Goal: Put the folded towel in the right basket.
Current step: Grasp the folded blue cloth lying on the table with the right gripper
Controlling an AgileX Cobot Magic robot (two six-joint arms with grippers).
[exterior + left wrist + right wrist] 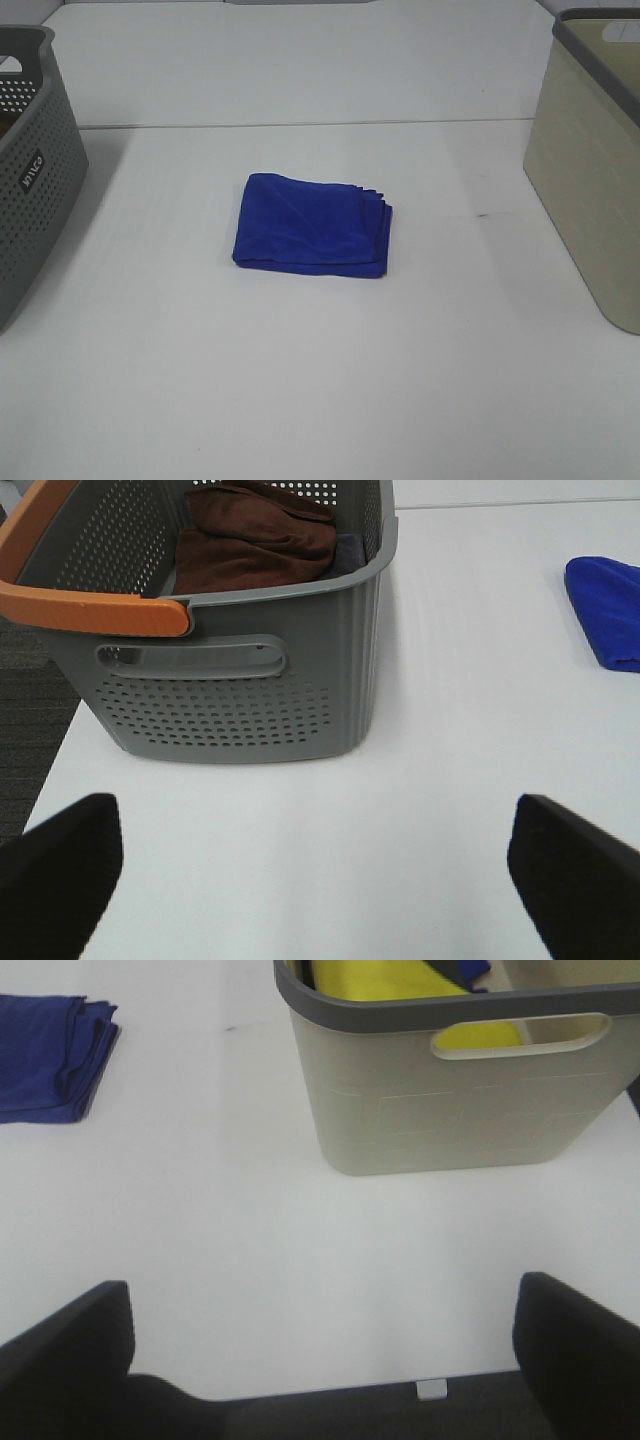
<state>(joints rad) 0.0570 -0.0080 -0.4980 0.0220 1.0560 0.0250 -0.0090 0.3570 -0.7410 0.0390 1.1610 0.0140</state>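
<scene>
The white table [320,400] is lying nearest. At its left the grey basket [30,180] is holding a brown cloth [260,530], and at its right the beige right basket [590,200] is holding something yellow [400,980]. The folded towel [312,223] is lying flat between them, well apart from both grippers. The left gripper [315,880] and right gripper [320,1350] are hanging spread wide, gripping nothing.

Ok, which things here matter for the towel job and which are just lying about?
Job: blue folded towel, beige basket on the right.
Lying about: grey basket on the left, brown cloth inside it, yellow cloth in the beige basket.
</scene>
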